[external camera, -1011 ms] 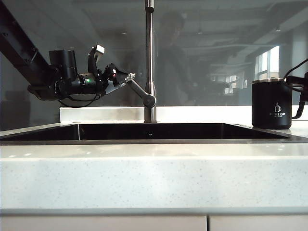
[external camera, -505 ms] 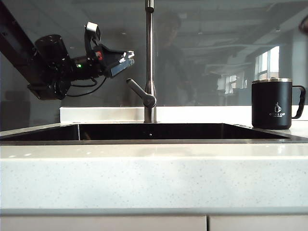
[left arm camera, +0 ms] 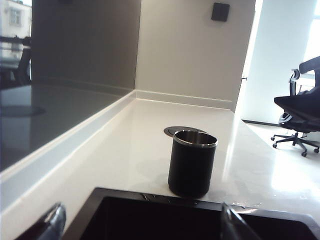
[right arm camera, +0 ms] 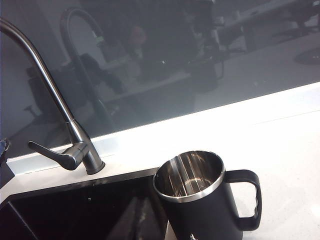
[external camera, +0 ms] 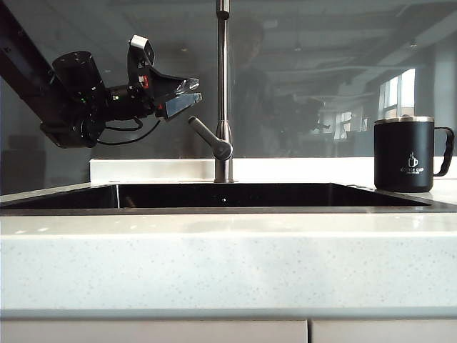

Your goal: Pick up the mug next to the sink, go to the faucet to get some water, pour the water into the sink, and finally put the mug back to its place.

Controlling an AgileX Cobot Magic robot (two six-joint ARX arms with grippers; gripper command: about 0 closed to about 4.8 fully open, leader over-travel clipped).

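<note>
The black mug with a steel rim stands upright on the counter right of the sink, its handle pointing right. The thin steel faucet rises behind the sink, with its lever slanting up to the left. My left gripper hangs open just above the lever tip, touching nothing. In the left wrist view its fingertips stand wide apart, and the mug is just beyond the sink rim. My right gripper is shut and empty, drawn back beside the mug; the exterior view does not show it.
A dark glass backsplash runs behind the counter. A white ledge lies at the faucet's foot. A round steel cover is set in the counter beyond the mug. The speckled counter front fills the near side.
My left gripper has lifted off the faucet lever and tilted upward. My right gripper, which was at the mug's handle, has pulled out of the exterior view. The mug has stayed put.
</note>
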